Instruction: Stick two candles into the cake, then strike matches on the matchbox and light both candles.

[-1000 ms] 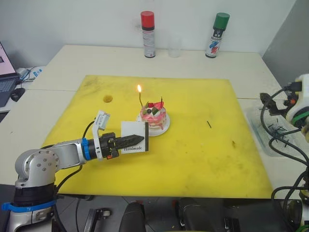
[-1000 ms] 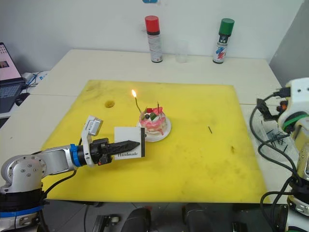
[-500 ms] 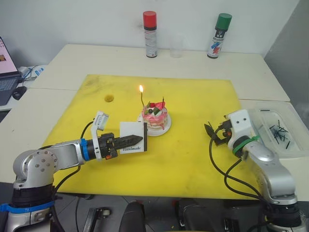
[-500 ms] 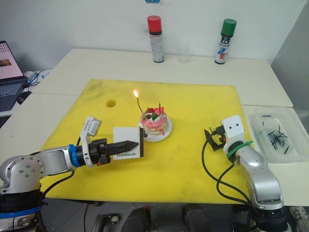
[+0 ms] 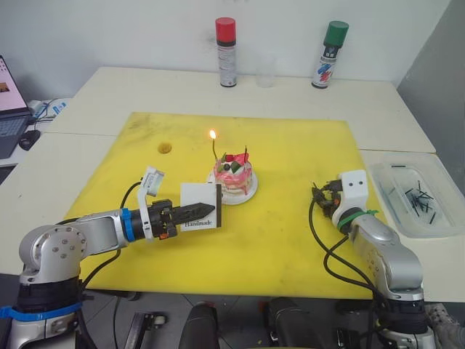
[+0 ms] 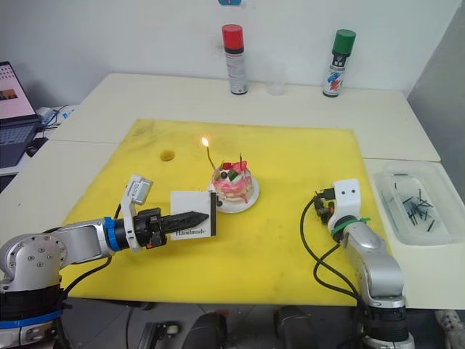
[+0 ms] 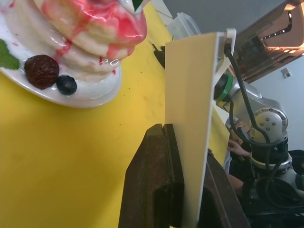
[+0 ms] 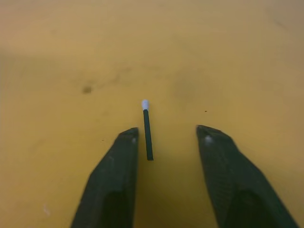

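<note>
Mat: yellow mat (image 5: 290, 218) covering the table centre.
Cake: cake (image 5: 232, 174) mid-mat; one candle (image 5: 213, 147) lit, the second apparently unlit.
Left gripper: left gripper (image 5: 207, 209) clamped on upright matchbox (image 5: 201, 206) beside the cake.
Right gripper: right gripper (image 8: 166, 137) spread, empty, straddling a match (image 8: 147, 131) on the mat.

A lab-like test room: pale tables (image 5: 94, 94) against a bare wall, spray cans (image 5: 225, 51) behind the yellow mat (image 5: 290, 218), a laptop (image 5: 7, 102) beside it.
</note>
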